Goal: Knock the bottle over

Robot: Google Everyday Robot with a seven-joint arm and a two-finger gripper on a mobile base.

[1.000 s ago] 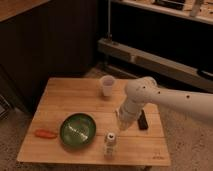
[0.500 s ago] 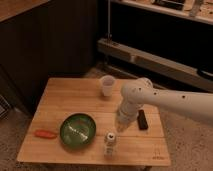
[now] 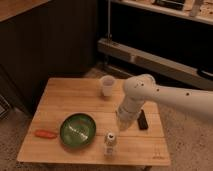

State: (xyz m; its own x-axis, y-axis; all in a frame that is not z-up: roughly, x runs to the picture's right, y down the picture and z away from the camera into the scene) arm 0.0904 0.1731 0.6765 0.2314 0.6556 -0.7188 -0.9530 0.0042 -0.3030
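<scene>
One tool [image 3: 121, 123], well above wooden surface [image 3: 60, 97], just behind small pale translucent bottle [image 3: 110, 143]; how far open cannot be told. Bottle stood upright near front edge, beside round green bowl [image 3: 78, 130]. Judged light, stiff, easily toppled; push best applied near whitish top. Versus earlier: tool hardly moved, bottle unmoved.

Wooden table [image 3: 65, 95], dark cabinets [image 3: 50, 45], speckled floor [image 3: 192, 145], metal shelving [image 3: 150, 57].

Light wooden table [image 3: 60, 97], stuff sitting on it:
- round green bowl [image 3: 78, 130] front-left
- orange carrot-looking thing [image 3: 45, 133] just left of bowl
- white plastic cup [image 3: 107, 86] at back
- small pale translucent bottle [image 3: 110, 143] upright near front edge
- flat black rectangular object [image 3: 142, 120] on right
- gripper [image 3: 121, 126] well above tabletop, just behind bottle
</scene>
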